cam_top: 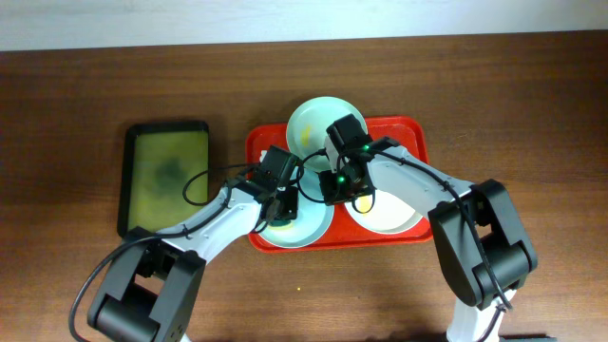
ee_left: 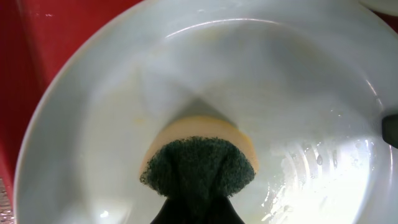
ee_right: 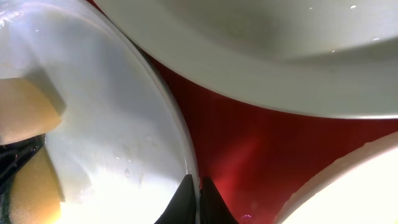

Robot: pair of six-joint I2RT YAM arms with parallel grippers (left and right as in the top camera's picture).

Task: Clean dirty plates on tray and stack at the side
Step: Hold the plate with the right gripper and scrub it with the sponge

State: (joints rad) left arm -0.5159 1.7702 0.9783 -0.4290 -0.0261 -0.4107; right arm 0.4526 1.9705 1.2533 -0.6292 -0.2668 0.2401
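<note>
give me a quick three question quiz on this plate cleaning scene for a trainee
1. True or false: the left gripper holds a sponge against the near mint plate.
2. How many plates sit on the red tray? A two, B three, C four.
3. Which plate's rim do the right gripper's fingers close on?

Key: 1 true. 2 B. 3 the near mint plate, the same one being scrubbed.
</note>
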